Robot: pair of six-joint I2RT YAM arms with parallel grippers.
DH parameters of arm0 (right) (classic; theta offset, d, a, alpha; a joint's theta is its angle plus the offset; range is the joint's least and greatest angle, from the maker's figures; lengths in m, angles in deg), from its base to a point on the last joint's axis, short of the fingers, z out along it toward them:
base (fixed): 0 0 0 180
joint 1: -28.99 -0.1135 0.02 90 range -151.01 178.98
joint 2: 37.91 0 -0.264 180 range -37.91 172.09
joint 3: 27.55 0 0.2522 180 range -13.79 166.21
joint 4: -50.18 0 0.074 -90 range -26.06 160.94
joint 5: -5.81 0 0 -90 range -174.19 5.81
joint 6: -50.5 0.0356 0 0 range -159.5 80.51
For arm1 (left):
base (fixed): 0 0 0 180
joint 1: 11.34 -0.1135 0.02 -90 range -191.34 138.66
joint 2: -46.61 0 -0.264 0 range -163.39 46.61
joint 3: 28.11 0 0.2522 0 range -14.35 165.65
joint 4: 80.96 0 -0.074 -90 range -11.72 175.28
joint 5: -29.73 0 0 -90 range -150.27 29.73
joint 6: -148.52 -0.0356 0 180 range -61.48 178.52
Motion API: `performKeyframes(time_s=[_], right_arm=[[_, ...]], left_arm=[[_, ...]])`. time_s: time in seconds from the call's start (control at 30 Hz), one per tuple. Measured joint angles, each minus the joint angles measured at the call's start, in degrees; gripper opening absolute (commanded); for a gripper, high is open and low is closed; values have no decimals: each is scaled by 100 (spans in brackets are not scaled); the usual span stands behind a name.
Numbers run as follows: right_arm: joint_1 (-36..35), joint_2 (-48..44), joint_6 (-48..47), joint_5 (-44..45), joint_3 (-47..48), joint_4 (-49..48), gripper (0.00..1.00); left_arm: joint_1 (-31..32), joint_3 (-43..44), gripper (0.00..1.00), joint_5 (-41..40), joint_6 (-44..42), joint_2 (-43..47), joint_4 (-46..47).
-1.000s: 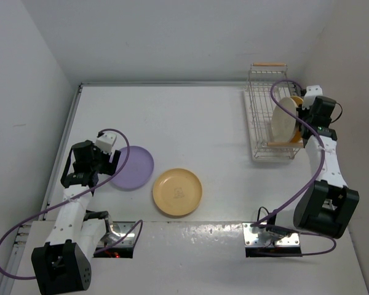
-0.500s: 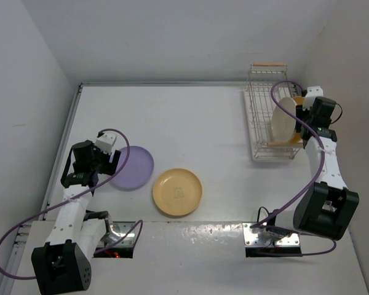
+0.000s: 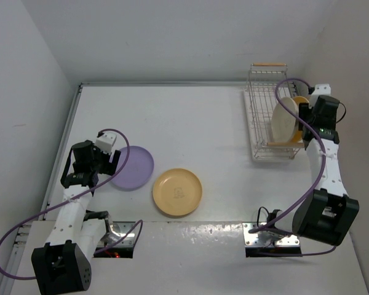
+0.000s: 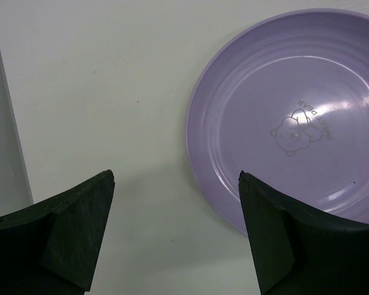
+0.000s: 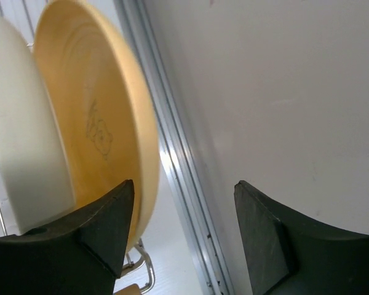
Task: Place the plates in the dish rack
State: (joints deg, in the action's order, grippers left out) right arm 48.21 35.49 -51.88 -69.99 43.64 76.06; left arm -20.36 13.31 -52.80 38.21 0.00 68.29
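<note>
Gaping wide and empty, the left claw sat over the left rim of the purple plate, one finger above bare table and the other over the plate's edge. That plate lay flat, and neither finger touched it. Just beside it lay the flat yellow plate, near the table's middle. At the far right, the rack held the cream plate and the racked yellow plate on edge, side by side. The right claw was parted too and gripped nothing, one finger just beside the racked yellow plate's rim.
</note>
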Motion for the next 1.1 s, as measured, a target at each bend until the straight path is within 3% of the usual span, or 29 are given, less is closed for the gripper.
performKeyframes(time_s=[0.4, 0.67, 1.1], right_arm=[[-44, -164, 393, 691, 369, 133, 73], [-293, -782, 671, 518, 964, 144, 77], [-564, -774, 855, -280, 1167, 579, 78]], left_arm=[[0, 0, 86, 20, 0, 0, 0], [0, 0, 86, 20, 0, 0, 0], [0, 0, 86, 20, 2, 0, 0]])
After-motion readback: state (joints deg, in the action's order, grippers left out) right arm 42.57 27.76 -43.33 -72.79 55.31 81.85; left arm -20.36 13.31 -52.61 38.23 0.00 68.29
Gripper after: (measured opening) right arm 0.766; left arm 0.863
